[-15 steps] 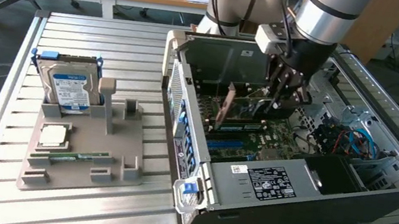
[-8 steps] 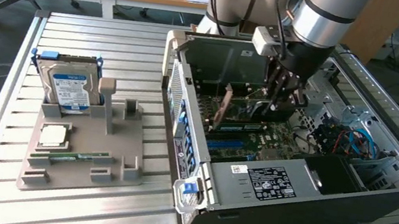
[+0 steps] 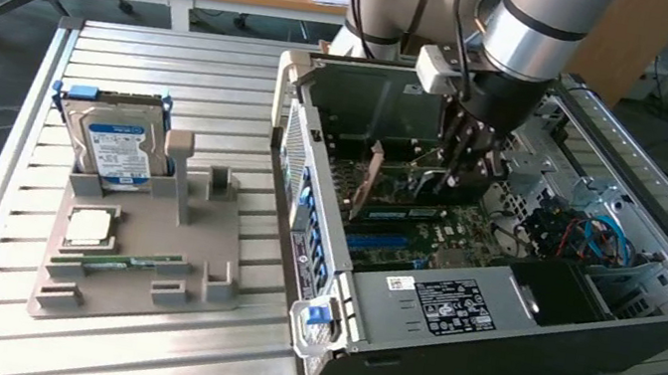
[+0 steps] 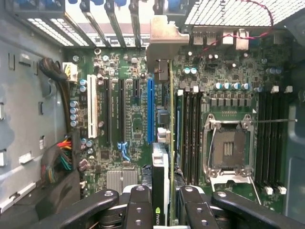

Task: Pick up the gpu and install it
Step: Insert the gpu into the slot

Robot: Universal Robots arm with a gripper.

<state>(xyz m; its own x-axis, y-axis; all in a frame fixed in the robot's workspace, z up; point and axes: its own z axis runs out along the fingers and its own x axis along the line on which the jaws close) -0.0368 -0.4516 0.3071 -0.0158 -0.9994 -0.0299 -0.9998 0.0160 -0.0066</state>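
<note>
Exterior view. Open tower case (image 3: 515, 317) on its side on a slatted metal desk (image 3: 192, 64). Gripper (image 3: 454, 178) low inside the case, above the motherboard (image 3: 434, 234), clamped on the gpu (image 3: 378, 180), which stands upright on edge. Toward the exterior view's left, well apart from the gripper, one gray holder tray (image 3: 214, 229) on the desk. Carries one hard drive (image 3: 112, 147) standing with a blue-and-white label, one square processor (image 3: 90, 227) lying flat, and one narrow green memory stick (image 3: 124, 263) just beside it. Print on the drive label too small to read. One black-and-white sticker (image 3: 456, 308) on the box inside the case, likewise unreadable, and one smaller white sticker (image 3: 400, 282) next to it.

Wrist view. Two black fingers (image 4: 138, 207) pressing the gpu (image 4: 161, 167) from both sides. Card seen edge-on: dark cooler, thin green board, silver end bracket (image 4: 164, 36) at the far end by the case's rear slot openings. Small pale-green logo mark (image 4: 157, 215) on the cooler between the fingers, letters "NVIDIA" legible. Runs parallel to and just beside one blue expansion slot (image 4: 150, 109); cannot tell whether the card's edge touches any slot. Beyond the blue one, three black slots (image 4: 121, 112), the shortest nearest it, then one white slot (image 4: 92, 112). One open processor socket (image 4: 228, 148) in its metal frame, with long black memory slots (image 4: 193, 133) on both sides. One bundle of coloured wires (image 4: 62, 152) at the board's edge. Board lettering too fine to read.
</note>
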